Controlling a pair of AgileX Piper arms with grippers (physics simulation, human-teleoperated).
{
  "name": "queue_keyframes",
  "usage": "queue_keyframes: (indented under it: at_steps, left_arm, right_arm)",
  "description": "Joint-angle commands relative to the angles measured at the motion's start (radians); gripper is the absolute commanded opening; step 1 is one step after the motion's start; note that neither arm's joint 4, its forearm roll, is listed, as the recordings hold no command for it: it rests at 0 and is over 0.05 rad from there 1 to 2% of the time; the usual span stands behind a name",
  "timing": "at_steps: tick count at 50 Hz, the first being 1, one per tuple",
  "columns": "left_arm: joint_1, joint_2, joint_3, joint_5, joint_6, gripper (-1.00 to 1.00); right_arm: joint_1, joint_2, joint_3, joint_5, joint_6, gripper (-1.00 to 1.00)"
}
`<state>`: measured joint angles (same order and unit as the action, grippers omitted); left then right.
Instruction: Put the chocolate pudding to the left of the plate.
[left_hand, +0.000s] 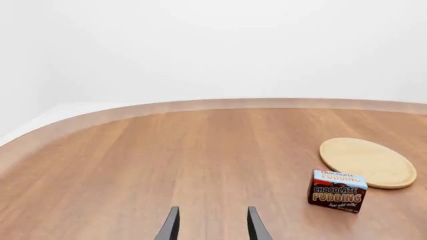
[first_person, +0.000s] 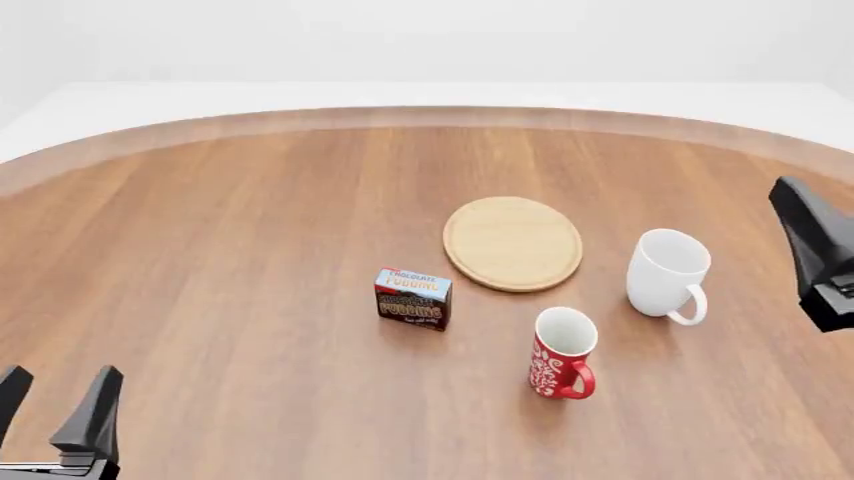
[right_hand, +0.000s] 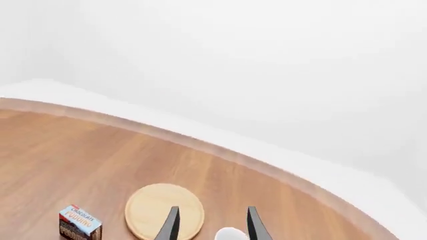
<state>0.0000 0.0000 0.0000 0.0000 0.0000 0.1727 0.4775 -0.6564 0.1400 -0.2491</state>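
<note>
The chocolate pudding (first_person: 412, 298), a small brown carton with a light blue top band, stands upright on the wooden table, just in front and to the left of the plate (first_person: 513, 243), a flat round tan disc. A small gap separates them. My left gripper (first_person: 54, 395) is open and empty at the near left corner, far from the carton. My right gripper (first_person: 805, 228) is open and empty at the right edge. The left wrist view shows the carton (left_hand: 337, 191) and plate (left_hand: 367, 162) beyond the open left gripper (left_hand: 212, 225). The right wrist view shows the carton (right_hand: 80, 222), the plate (right_hand: 155, 210) and the open right gripper (right_hand: 212, 225).
A white mug (first_person: 667, 275) stands right of the plate, between it and my right gripper. A red patterned mug (first_person: 563, 353) stands in front of the plate, right of the carton. The white mug's rim (right_hand: 231, 233) shows in the right wrist view. The table's curved far edge (first_person: 427, 115) runs along the back.
</note>
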Motion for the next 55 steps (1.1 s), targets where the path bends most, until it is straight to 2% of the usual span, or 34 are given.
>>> queue_keyframes:
  at_steps: [1, 2, 4, 6, 11, 17, 20, 22, 27, 31, 37, 47, 52, 55]
  left_arm:
    - [0.0, 0.0, 0.0, 0.0, 0.0, 1.0]
    - [0.0, 0.0, 0.0, 0.0, 0.0, 1.0]
    - [0.0, 0.0, 0.0, 0.0, 0.0, 1.0]
    - [0.0, 0.0, 0.0, 0.0, 0.0, 1.0]
    - [0.0, 0.0, 0.0, 0.0, 0.0, 1.0]
    - [0.0, 0.0, 0.0, 0.0, 0.0, 1.0]
    - [0.0, 0.0, 0.0, 0.0, 0.0, 1.0]
    - [0.0, 0.0, 0.0, 0.0, 0.0, 1.0]
    - [0.0, 0.0, 0.0, 0.0, 0.0, 1.0]
    - [0.0, 0.0, 0.0, 0.0, 0.0, 1.0]
    - [0.0, 0.0, 0.0, 0.0, 0.0, 1.0]
    - [0.0, 0.0, 0.0, 0.0, 0.0, 1.0]
    - [0.0, 0.0, 0.0, 0.0, 0.0, 1.0]
    - [0.0, 0.0, 0.0, 0.0, 0.0, 1.0]
  right_arm:
    - [0.073, 0.218, -0.175, 0.041, -0.129, 1.0]
    - [0.078, 0.234, -0.195, 0.051, -0.127, 1.0]
    - [0.084, 0.277, -0.237, 0.066, -0.158, 1.0]
    - [0.095, 0.328, -0.313, 0.111, -0.156, 1.0]
    - [0.136, 0.426, -0.424, 0.174, -0.216, 1.0]
    - [0.144, 0.539, -0.498, 0.208, -0.275, 1.0]
    - [0.164, 0.609, -0.545, 0.256, -0.274, 1.0]
    - [0.153, 0.651, -0.562, 0.25, -0.319, 1.0]
    - [0.156, 0.742, -0.64, 0.28, -0.334, 1.0]
    - [0.162, 0.781, -0.647, 0.271, -0.364, 1.0]
    - [0.171, 0.835, -0.66, 0.282, -0.375, 1.0]
    - [0.181, 0.943, -0.725, 0.306, -0.363, 1.0]
    - [0.23, 0.996, -0.724, 0.322, -0.351, 1.0]
    - [0.231, 1.02, -0.731, 0.307, -0.35, 1.0]
